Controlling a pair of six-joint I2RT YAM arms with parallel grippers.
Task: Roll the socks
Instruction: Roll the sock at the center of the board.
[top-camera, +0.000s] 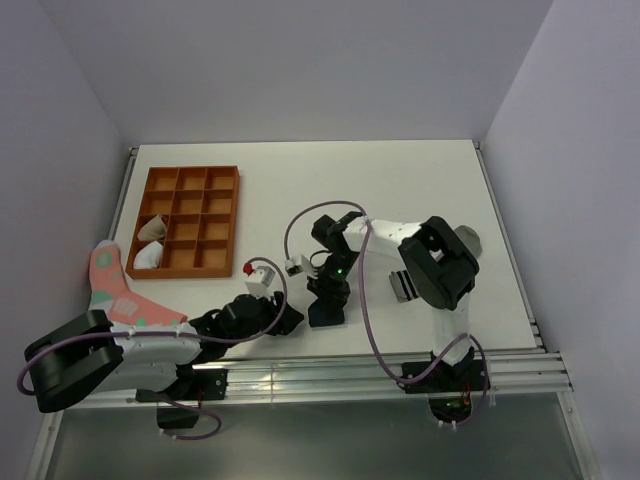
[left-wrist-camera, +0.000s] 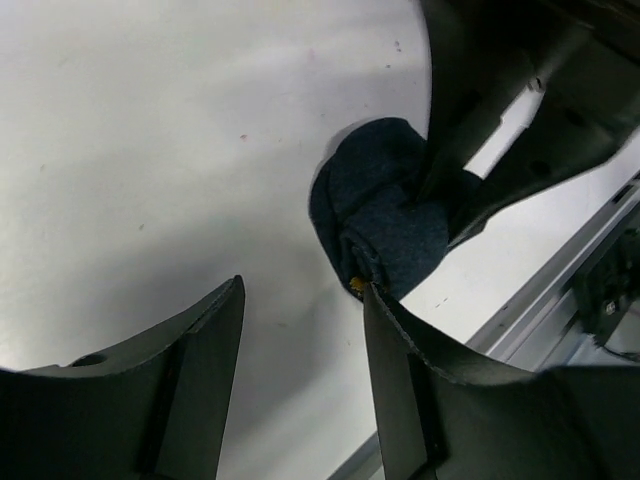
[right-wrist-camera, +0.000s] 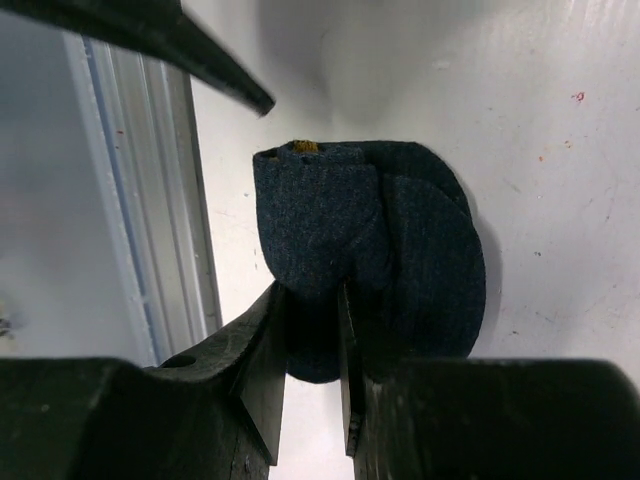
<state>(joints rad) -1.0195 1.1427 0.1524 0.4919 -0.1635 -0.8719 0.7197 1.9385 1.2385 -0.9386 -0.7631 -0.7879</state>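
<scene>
Right gripper (right-wrist-camera: 312, 300) pinched a fold of the navy sock (right-wrist-camera: 385, 230), its two black fingers closed tight on the near edge of the fabric. The sock lay bunched in a rounded, layered bundle on the white table (top-camera: 400, 190), close to the near edge and just beside the aluminium rail (right-wrist-camera: 150, 220). A small yellow tag (right-wrist-camera: 305, 146) showed at the bundle's far rim.

Left gripper (left-wrist-camera: 303, 290) stood with its jaws apart and nothing between them. Its fingertips were just short of the bundle, and one black finger (left-wrist-camera: 420, 400) nearly touched the sock's edge. In the left wrist view the other arm's fingers came down onto the bundle from above. In the overhead view the right gripper was over the dark bundle and the left one just beside it, between the two arm bases.

A brown compartment tray (top-camera: 236, 220) sat at the far left of the table, well apart from the grippers. Two pale rolled bundles (top-camera: 150, 245) lay in the two nearest compartments of its left column. A pink sock with teal spots (top-camera: 112, 285) lay at the table's left edge, beside the left arm.
</scene>
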